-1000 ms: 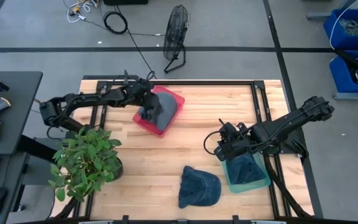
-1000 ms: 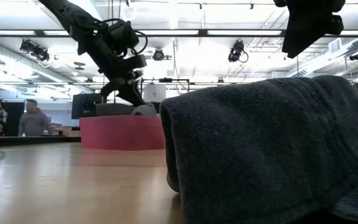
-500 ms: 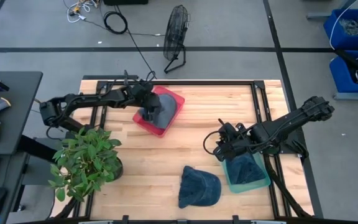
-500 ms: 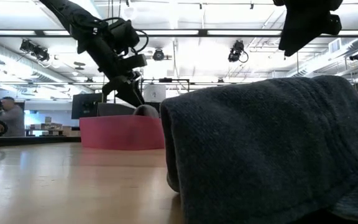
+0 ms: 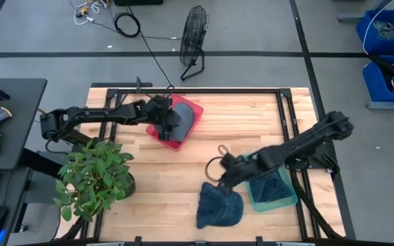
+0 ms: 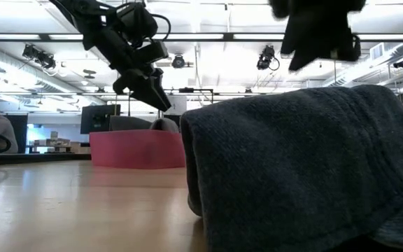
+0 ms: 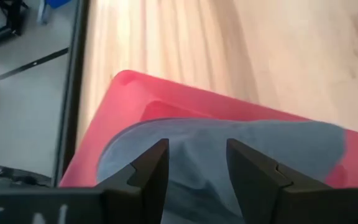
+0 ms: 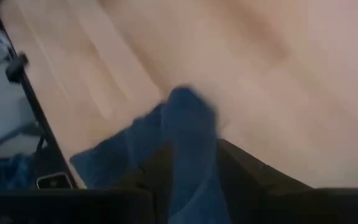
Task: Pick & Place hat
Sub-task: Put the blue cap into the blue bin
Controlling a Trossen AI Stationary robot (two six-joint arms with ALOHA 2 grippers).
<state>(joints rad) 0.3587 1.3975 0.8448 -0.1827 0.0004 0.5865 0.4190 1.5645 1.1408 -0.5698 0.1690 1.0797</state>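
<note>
Right gripper [image 5: 222,175], fingers spread apart, directly above blue cap [image 5: 219,206]; left gripper [image 5: 164,120] parted over red bin [image 5: 194,111].

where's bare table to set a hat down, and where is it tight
Bare wood lies between the red bin and the table's right rail, and between the plant and the blue hat. It is tight where the right gripper hangs over that hat beside the teal bin. The left gripper occupies the red bin.
</note>
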